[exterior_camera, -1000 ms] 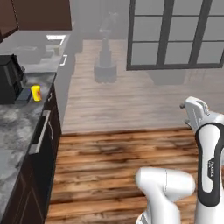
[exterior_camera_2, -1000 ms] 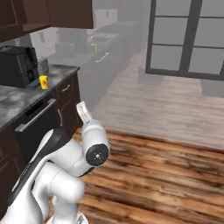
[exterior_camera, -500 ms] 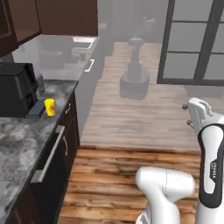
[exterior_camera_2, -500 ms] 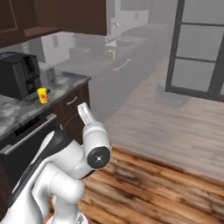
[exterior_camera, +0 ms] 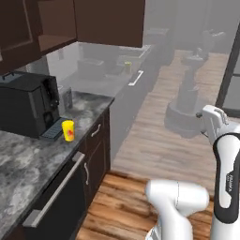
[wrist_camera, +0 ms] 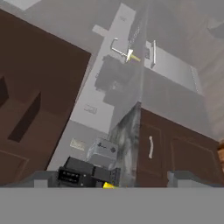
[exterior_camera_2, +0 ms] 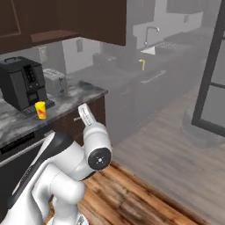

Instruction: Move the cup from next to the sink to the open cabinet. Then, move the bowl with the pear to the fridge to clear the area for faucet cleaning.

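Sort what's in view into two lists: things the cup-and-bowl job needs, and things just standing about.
Job:
- cup, yellow, on the counter in front of the coffee machine
- open cabinet above it
- faucet, far down the counter
- gripper, open, holding nothing

Standing about:
- coffee machine
- toaster
- marbled counter
- yellow thing near the faucet, too hazy to name

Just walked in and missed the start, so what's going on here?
Nothing is being handled yet. The robot's claw is open and empty, raised over the wooden floor, well away from the counter. The yellow cup stands on the marbled counter just in front of the black coffee machine, with the open cabinet above it.
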Controlling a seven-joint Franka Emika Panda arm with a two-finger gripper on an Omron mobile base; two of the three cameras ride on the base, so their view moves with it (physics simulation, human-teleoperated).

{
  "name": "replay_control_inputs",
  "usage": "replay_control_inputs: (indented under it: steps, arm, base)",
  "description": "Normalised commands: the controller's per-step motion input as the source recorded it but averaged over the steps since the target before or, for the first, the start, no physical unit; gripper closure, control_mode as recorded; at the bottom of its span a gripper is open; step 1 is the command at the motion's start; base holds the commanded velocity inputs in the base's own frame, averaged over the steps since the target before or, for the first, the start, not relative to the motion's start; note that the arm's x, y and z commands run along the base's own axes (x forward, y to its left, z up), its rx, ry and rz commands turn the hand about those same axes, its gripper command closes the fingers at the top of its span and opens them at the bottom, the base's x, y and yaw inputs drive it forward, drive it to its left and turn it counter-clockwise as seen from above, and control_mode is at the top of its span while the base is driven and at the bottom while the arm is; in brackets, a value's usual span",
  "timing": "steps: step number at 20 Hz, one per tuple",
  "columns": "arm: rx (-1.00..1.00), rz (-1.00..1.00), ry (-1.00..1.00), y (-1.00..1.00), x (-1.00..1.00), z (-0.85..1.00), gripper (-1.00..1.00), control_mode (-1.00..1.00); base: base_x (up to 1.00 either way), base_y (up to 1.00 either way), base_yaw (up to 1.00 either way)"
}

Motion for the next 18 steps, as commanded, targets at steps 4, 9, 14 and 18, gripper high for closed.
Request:
replay_control_inputs:
  steps: [4, 9, 14, 18]
  arm:
    - [0.00, 0.00, 0.00, 0.00, 0.00, 0.00, -1.00, 1.00]
    - [0.00, 0.00, 0.00, 0.00, 0.00, 0.00, -1.00, 1.00]
    - [0.00, 0.00, 0.00, 0.00, 0.00, 0.00, -1.00, 1.00]
    - [0.00, 0.00, 0.00, 0.00, 0.00, 0.00, -1.00, 1.00]
  base:
    - [0.99, -0.29, 0.39]
    - [0.72, -0.20, 0.46]
    - [0.26, -0.04, 0.59]
    - [0.37, -0.09, 0.53]
